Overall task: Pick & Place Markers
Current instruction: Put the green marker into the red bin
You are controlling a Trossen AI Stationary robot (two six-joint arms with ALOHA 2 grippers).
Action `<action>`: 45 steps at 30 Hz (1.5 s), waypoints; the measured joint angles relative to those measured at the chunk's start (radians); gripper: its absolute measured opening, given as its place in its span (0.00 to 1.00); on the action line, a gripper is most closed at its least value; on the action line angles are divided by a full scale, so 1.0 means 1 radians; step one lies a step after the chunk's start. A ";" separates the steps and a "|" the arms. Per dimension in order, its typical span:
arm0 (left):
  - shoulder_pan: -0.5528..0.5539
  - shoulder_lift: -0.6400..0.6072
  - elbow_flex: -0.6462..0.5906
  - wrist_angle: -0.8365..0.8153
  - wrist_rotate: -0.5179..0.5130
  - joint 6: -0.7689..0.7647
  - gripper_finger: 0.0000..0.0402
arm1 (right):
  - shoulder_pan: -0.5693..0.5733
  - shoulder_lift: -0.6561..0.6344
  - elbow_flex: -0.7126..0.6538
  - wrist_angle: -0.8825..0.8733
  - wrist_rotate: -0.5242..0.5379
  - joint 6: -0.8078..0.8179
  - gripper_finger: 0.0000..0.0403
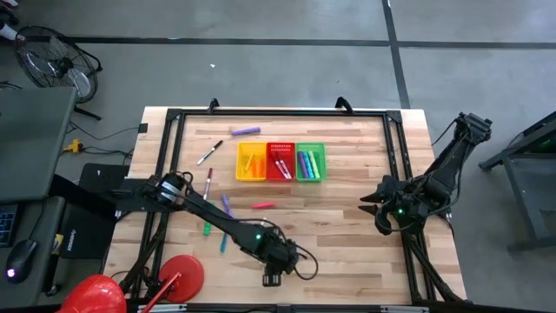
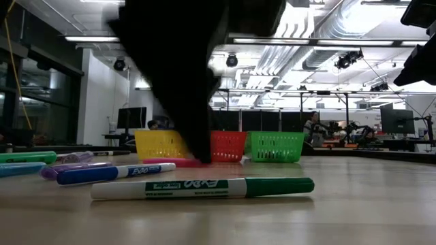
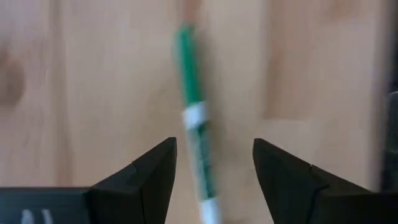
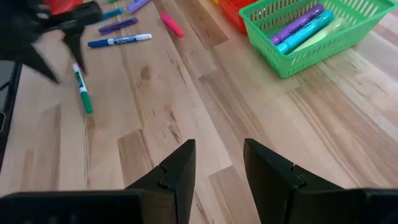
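The left gripper (image 3: 214, 180) hangs with its two fingers spread wide, straddling a green marker (image 3: 194, 124) that lies flat on the tabletop (image 1: 347, 235); the marker's white barrel runs down between the fingers without either one touching it, so nothing is held. In the high view this gripper (image 1: 273, 278) sits low in the frame, just left of centre, at the end of the left arm, which stretches diagonally from the left edge down toward the bottom. Other markers (image 1: 224, 206) are scattered at centre left of that view (purple, blue, green, red and a pink one among them), and a purple marker (image 1: 245, 130) lies alone above the baskets. The yellow basket (image 1: 251, 162), red basket (image 1: 280, 162) and green basket (image 1: 310, 162) stand side by side at upper centre, each with markers inside. The right gripper (image 4: 217, 163) waits partly open and empty at the right of the tabletop, its arm folded back toward the right edge.
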 joint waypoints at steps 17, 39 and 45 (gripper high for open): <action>-0.001 0.127 0.012 -0.025 -0.080 -0.041 0.51 | 0.000 0.000 0.000 0.039 -0.024 -0.018 0.31; 0.002 0.145 0.008 -0.017 -0.031 0.064 0.27 | 0.000 0.000 0.000 0.055 -0.109 -0.007 0.31; 0.008 0.146 0.008 -0.018 -0.046 0.038 0.27 | 0.000 0.000 0.000 0.063 -0.108 -0.008 0.31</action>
